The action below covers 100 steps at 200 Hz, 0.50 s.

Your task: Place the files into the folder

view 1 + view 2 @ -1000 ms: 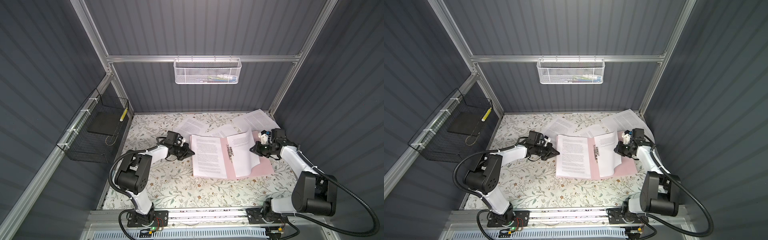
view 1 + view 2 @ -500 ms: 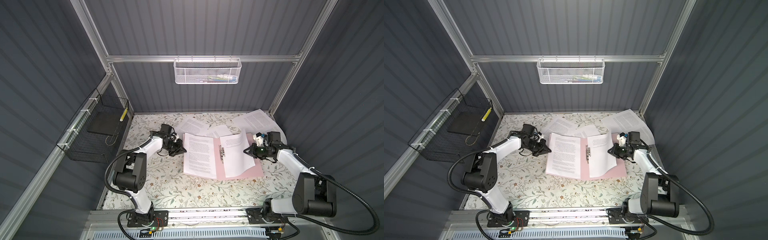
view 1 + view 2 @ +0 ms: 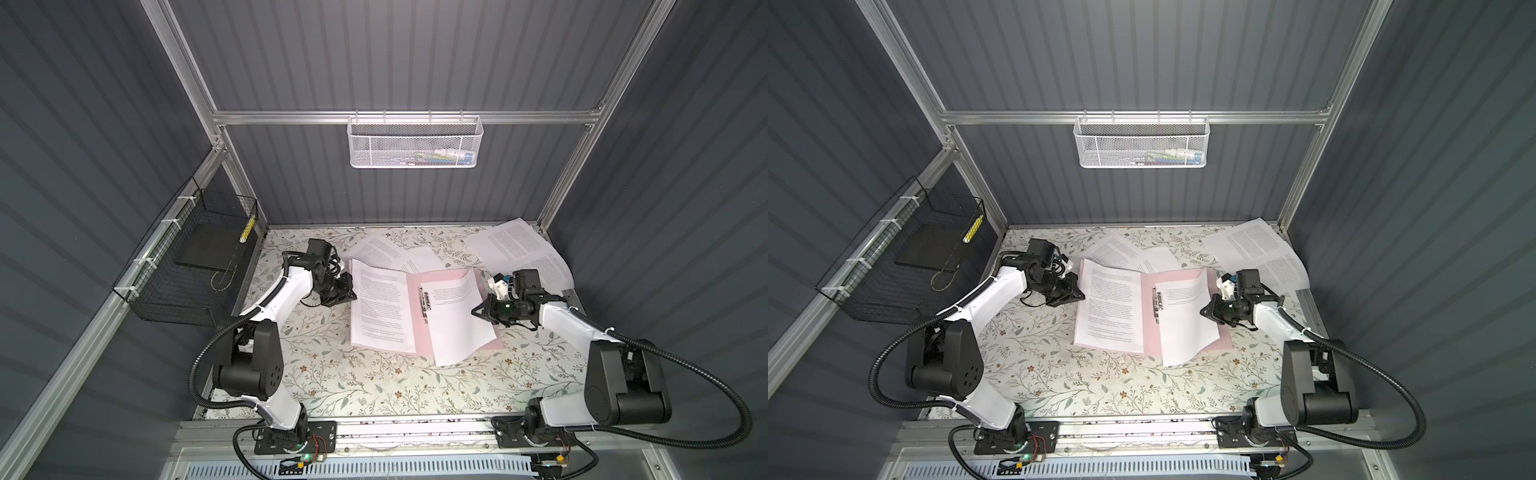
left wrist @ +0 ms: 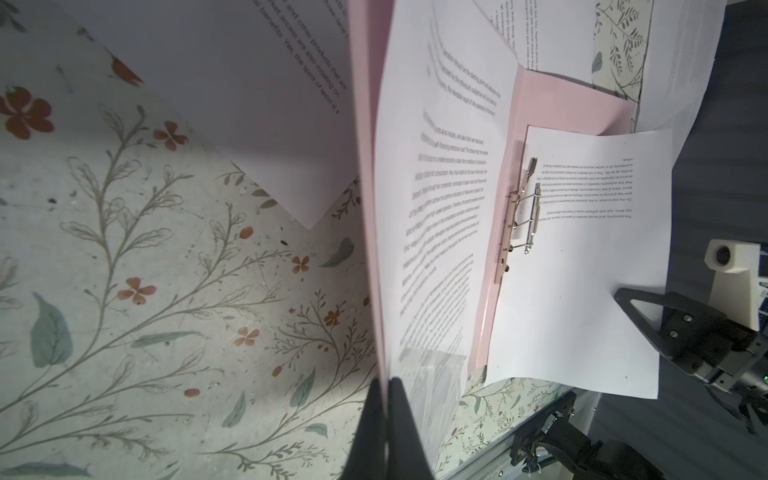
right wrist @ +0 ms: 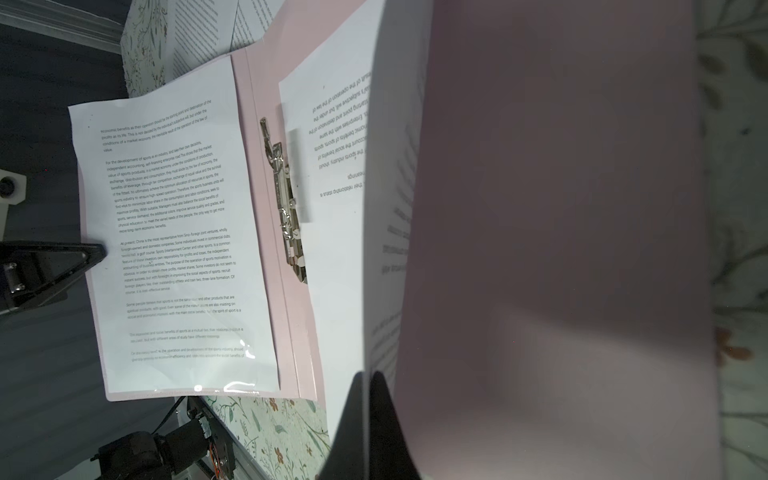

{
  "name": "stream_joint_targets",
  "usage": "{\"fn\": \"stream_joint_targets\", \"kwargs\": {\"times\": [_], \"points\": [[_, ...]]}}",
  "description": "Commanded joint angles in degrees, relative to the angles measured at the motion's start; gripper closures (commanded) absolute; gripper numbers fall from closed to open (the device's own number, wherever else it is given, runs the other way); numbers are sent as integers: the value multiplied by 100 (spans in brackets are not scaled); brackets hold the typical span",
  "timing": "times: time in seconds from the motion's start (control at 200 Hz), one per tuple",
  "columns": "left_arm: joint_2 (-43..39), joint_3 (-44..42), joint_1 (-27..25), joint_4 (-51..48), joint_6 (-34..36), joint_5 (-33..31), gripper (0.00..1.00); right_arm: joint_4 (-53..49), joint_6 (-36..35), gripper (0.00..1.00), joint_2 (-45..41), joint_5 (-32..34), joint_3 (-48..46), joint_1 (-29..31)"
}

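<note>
Your left gripper point(image 3: 348, 292) is clenched on the left cover edge of the folder point(image 3: 436, 275), along with the left sheet point(image 3: 380, 307) lying on it. In its wrist view the fingers point(image 4: 405, 440) pinch pink and white together, lifted off the table point(image 3: 332, 374). Your right gripper point(image 3: 475, 309) is clamped on the outer edge of the right sheet point(image 3: 455, 324), with the pink cover free below it. Between the two grippers the folder lies open, its clip point(image 3: 424, 303) at the spine. Beyond both grippers, toward the back wall, loose sheets point(image 3: 515, 245) lie on the table outside the folder.
</note>
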Motion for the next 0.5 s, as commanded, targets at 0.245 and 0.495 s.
{"fn": "stream_joint_targets", "kwargs": {"times": [0.245,0.495], "points": [[-81,-7,-9,-311,284,-65,100,687,307,100,341,65,70,45],[-90,3,-9,-293,271,-34,100,669,268,100,447,104,88,80]]}}
